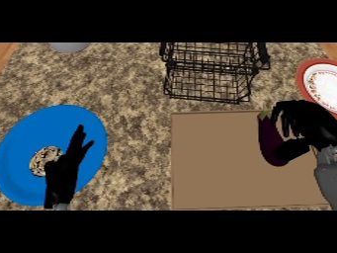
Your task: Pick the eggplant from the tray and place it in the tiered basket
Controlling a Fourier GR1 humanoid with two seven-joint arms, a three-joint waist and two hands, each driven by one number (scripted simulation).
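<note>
Speckled granite table (127, 89), brown and beige, with wood edges showing at the far left and far right corners. Nearest, the left hand (63, 170) comes in from the lower edge on the left side, fingers straight and up, resting over a blue plate (25, 148); holds nothing. A small round speckled item (42, 159) (cookie or bagel, cannot tell) lies on that plate, just beside the hand's fingers. On the right, a flat brown tray (215, 163) sits on the table. The right hand (302, 126) is at the tray's right edge, fingers and thumb curled round the eggplant (271, 143). Eggplant is dark purple, lengthwise roughly upright in view, stem end pointing far, over the tray's right side (lifted or touching, cannot tell). Grey forearm (335, 183) runs down to the lower right. Farther back, a red-rimmed white patterned plate (331, 89) at the right edge. Farthest, the black wire tiered basket (211, 69) behind the tray, and a grey object (68, 47) at the far left, cut off.
</note>
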